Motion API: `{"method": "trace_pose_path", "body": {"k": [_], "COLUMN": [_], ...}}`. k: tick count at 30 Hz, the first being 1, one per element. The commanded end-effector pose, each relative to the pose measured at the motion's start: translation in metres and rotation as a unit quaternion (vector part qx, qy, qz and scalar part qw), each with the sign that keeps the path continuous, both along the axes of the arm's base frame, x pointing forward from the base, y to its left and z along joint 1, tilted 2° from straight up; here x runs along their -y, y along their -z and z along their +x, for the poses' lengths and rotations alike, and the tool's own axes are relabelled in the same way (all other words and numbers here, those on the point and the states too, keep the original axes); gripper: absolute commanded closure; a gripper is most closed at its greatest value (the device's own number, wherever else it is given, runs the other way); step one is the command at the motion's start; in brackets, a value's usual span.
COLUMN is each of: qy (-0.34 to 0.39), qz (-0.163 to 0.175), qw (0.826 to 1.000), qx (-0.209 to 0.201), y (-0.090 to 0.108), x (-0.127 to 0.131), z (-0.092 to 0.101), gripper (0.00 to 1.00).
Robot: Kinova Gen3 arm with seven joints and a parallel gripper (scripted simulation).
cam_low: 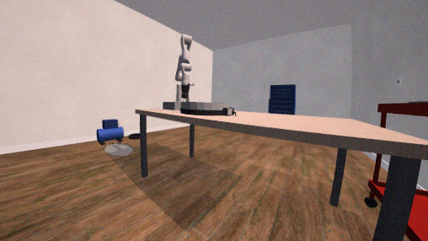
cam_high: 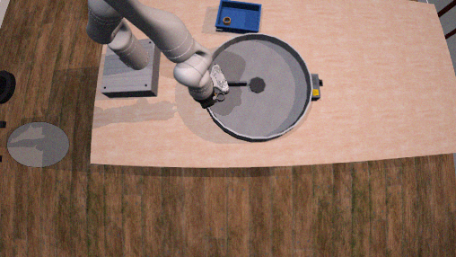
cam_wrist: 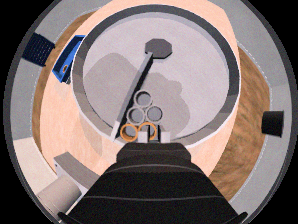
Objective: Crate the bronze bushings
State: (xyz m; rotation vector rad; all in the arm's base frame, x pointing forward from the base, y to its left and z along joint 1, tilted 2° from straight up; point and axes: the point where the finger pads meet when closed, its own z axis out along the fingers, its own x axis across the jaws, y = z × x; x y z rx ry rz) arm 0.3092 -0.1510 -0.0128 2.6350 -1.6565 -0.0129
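The turning table (cam_high: 278, 110) (cam_wrist: 200, 65) is a grey round tray with a raised rim. Near its rim by the arm, two bronze bushings, one (cam_wrist: 121, 132) by the guide bar and one (cam_wrist: 148, 123) at my fingers, lie side by side. Several grey bushings, including one (cam_wrist: 143, 91), lie just beyond them. My gripper (cam_wrist: 153, 130) (cam_low: 186, 99) is partly open, pointing down, its fingers at the right wall of the right bronze bushing; whether they reach down around that wall is unclear. The blue crate (cam_high: 242, 31) holds one bronze bushing (cam_high: 227, 23) in its corner.
A dark guide bar (cam_high: 238, 84) (cam_wrist: 134, 90) runs from the hub (cam_high: 257, 84) (cam_wrist: 158, 48) to the rim, close beside the bushings. A small drive box (cam_high: 315, 84) sits outside the rim. The crate's walls stand just beyond the turning table.
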Motion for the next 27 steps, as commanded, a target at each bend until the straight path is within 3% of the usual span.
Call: {"method": "trace_pose_path", "body": {"k": [1, 22, 23, 27], "qy": [0.0, 0.0, 0.0, 0.0], "qz": [0.0, 0.0, 0.0, 0.0], "qw": [1.0, 1.0, 1.0, 1.0], "qx": [0.0, 0.0, 0.0, 0.0], "y": [0.0, 0.0068, 0.0067, 0.0067], "x": [0.0001, 0.0003, 0.0003, 0.0003], "z": [0.0001, -0.0001, 0.0, 0.0], "gripper": [0.6, 0.6, 1.0, 1.0]}}
